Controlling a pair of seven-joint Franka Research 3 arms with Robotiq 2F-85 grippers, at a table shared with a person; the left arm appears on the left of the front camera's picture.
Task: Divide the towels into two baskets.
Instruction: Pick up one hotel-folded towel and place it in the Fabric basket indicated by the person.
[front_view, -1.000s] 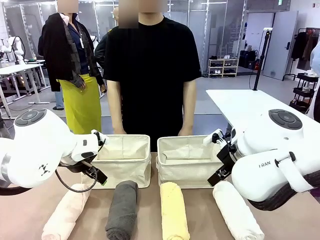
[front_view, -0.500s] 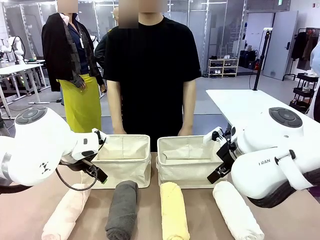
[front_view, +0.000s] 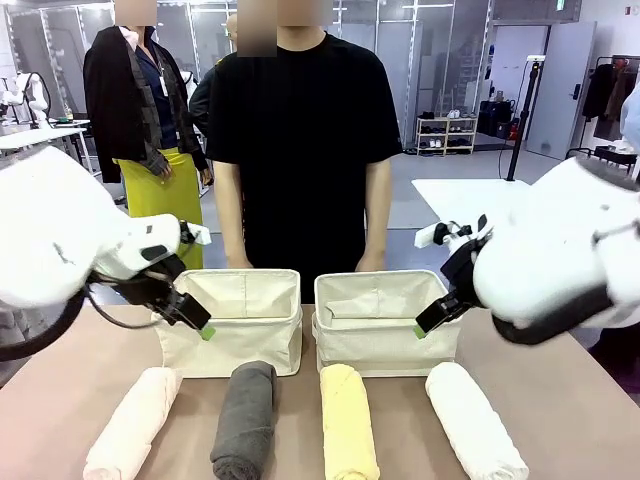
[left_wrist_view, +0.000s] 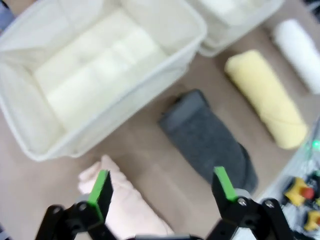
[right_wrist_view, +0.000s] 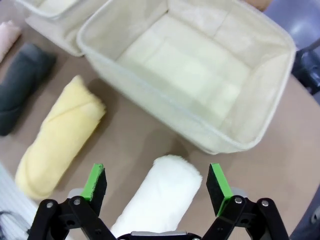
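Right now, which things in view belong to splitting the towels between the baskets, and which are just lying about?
For the job: pink towel, grey towel, yellow towel, white towel, left basket, right basket.

Just about: red button on a yellow base, white side table, shoe shelf at the back.

On the table (front_view: 560, 400) the left basket (front_view: 240, 335) and the right basket (front_view: 385, 335) stand just beside each other. Before them, nearer the robot, four towels lie in a row, apart: the far-left towel (front_view: 130, 425) off the left basket's outer corner, the second towel (front_view: 243, 415) before that basket, the third towel (front_view: 347, 420) before the right basket, the far-right towel (front_view: 475, 420) off its outer corner. A person (front_view: 305, 150) stands behind the baskets
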